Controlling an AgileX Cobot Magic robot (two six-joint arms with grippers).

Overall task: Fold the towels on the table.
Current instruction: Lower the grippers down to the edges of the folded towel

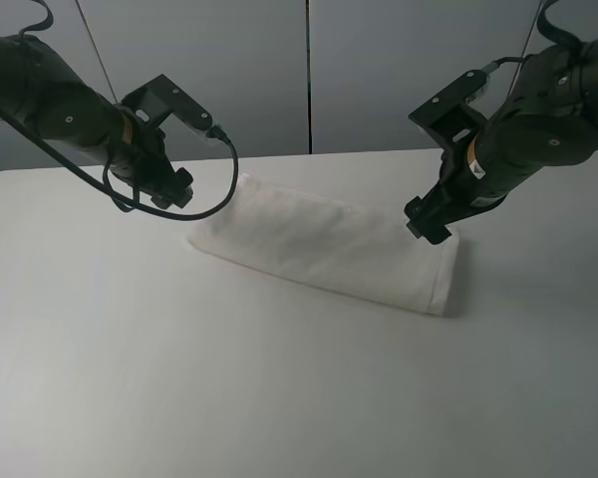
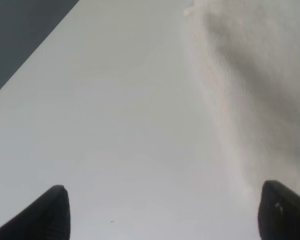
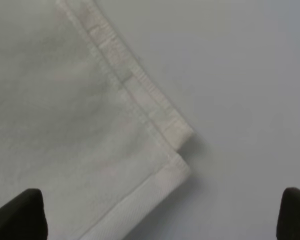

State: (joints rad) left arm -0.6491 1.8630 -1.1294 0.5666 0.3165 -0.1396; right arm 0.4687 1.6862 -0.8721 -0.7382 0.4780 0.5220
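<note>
The white towel (image 1: 329, 247) lies folded over into a long strip in the middle of the counter (image 1: 179, 378), so I think more folds are left, and the left hand (image 1: 174, 189) and right hand (image 1: 428, 223) hang spread wide, holding nothing.

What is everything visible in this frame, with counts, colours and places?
towel: one, white, folded into a long strip, lying flat mid-table between the arms.
table: one, white, fills most of the high view, under the towel.
wall panels: at least two, grey, behind the table's far edge.
cable: one, black, looping below the left arm.
left end effector: one, black, open, over bare table beside the towel's left end.
right end effector: one, black, open, over the towel's layered right-end corner.
</note>
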